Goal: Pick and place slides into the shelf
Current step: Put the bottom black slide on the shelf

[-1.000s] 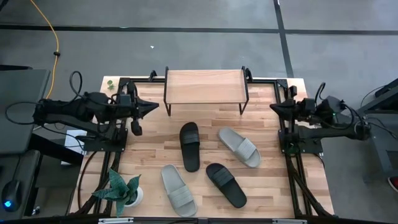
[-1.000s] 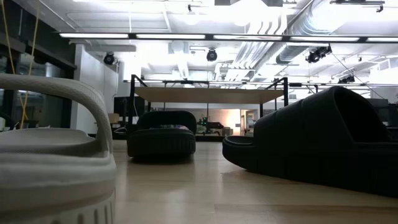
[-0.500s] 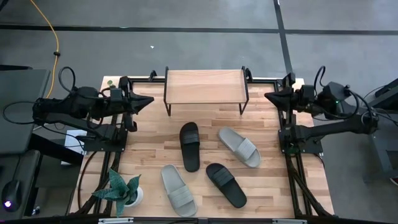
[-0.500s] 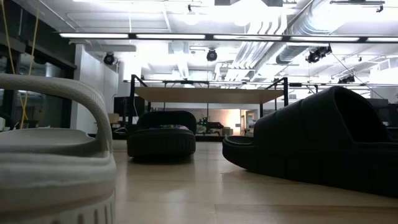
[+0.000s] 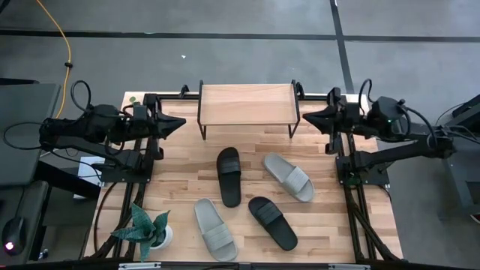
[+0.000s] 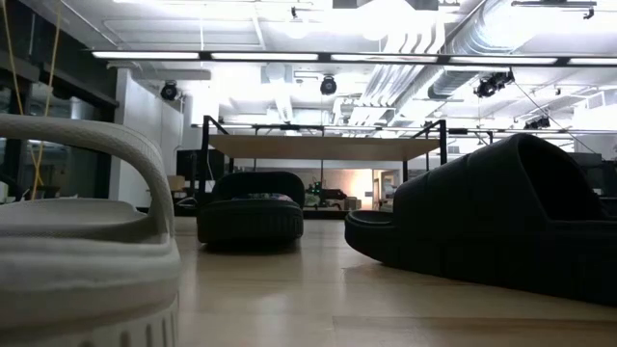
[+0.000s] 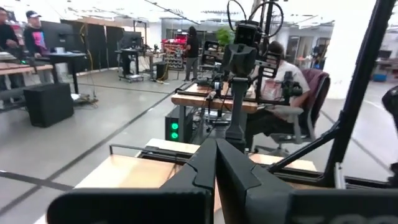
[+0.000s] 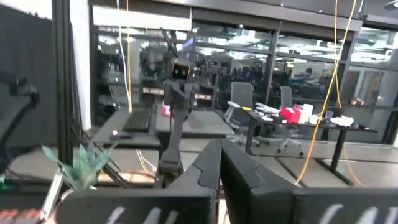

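Slides lie loose on the counter, shelf bare. Left hand and right hand hover clenched; I'd open wide, then grip a strap squarely.

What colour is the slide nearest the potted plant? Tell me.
Light grey slide, plain with no pattern; the high view shows it best.

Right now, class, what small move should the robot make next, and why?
Probably the right gripper, fingers shut and holding nothing, should open and descend toward the light grey slide sandal nearest it, since all four still lie on the table and the low wooden shelf stands bare.
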You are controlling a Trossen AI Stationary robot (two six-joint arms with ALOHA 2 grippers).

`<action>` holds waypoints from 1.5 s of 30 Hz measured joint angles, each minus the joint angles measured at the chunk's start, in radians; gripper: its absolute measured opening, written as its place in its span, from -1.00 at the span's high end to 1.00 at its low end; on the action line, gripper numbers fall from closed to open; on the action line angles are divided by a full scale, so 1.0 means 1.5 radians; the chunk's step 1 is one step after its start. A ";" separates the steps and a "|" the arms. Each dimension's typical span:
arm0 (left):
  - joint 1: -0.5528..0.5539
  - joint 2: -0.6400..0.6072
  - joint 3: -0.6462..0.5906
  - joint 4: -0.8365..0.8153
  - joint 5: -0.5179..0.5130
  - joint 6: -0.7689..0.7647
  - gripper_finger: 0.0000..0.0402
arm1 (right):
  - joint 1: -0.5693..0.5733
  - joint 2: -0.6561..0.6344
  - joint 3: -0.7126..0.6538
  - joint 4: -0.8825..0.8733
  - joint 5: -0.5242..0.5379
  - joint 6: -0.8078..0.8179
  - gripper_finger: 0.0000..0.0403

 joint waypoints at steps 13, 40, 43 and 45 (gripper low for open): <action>0.000 0.003 0.000 0.047 0.117 -0.049 1.00 | 0.000 0.023 0.001 0.023 -0.037 0.043 1.00; 0.000 0.002 0.000 0.051 0.117 -0.046 1.00 | 0.315 0.176 0.001 -0.035 0.235 -0.095 1.00; 0.000 0.002 0.000 0.051 0.117 -0.047 1.00 | 0.350 0.186 0.001 -0.049 0.304 -0.094 1.00; 0.000 0.002 0.000 0.051 0.117 -0.047 1.00 | 0.372 0.195 0.001 -0.050 0.342 -0.090 1.00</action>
